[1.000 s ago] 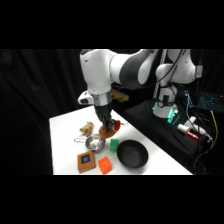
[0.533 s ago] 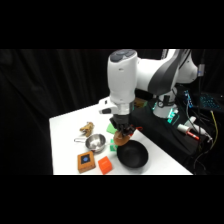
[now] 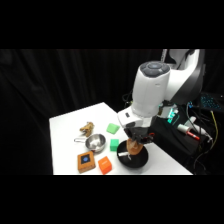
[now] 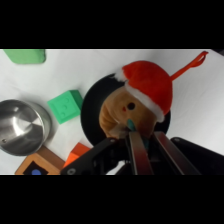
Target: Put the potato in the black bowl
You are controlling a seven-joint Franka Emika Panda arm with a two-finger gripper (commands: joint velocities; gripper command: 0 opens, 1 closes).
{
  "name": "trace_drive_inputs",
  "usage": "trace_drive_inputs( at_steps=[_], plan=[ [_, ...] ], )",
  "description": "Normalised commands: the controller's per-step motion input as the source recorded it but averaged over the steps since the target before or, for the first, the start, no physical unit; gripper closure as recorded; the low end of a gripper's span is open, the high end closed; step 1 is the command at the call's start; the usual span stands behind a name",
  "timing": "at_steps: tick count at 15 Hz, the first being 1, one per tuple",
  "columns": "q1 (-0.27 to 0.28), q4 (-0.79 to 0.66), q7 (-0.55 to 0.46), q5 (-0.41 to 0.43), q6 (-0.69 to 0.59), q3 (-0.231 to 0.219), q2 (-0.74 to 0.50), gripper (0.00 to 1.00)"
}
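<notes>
The potato (image 4: 131, 107), wearing a red-and-white cap, hangs over the black bowl (image 4: 91, 102), clenched between the fingers of the hand (image 4: 145, 145). The bowl sits near the surface (image 3: 70, 130) front edge, with a green cube (image 4: 65, 105) and silver pan (image 4: 22, 126) just beside it. The bowl's far rim is hidden behind the potato.

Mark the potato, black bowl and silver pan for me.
potato (image 4: 122, 114): wrist view, on its brown face below the red hat.
black bowl (image 4: 91, 112): wrist view, on the dark inside left of the potato.
silver pan (image 3: 95, 143): side view, on its shiny inside.
</notes>
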Motion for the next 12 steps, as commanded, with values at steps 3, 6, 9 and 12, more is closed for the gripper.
trace_drive_inputs(
  at_steps=[3, 6, 9, 12],
  plan=[
    [0.032, -0.10, 0.09, -0.322, 0.32, -0.025, 0.01, 0.49],
    [0.017, -0.05, 0.09, -0.287, 0.25, -0.066, 0.00, 0.23],
    [-0.005, -0.02, 0.04, -0.172, 0.15, -0.057, -0.04, 0.01],
    [-0.029, -0.02, -0.06, -0.028, -0.06, -0.012, -0.15, 0.00]
  ],
)
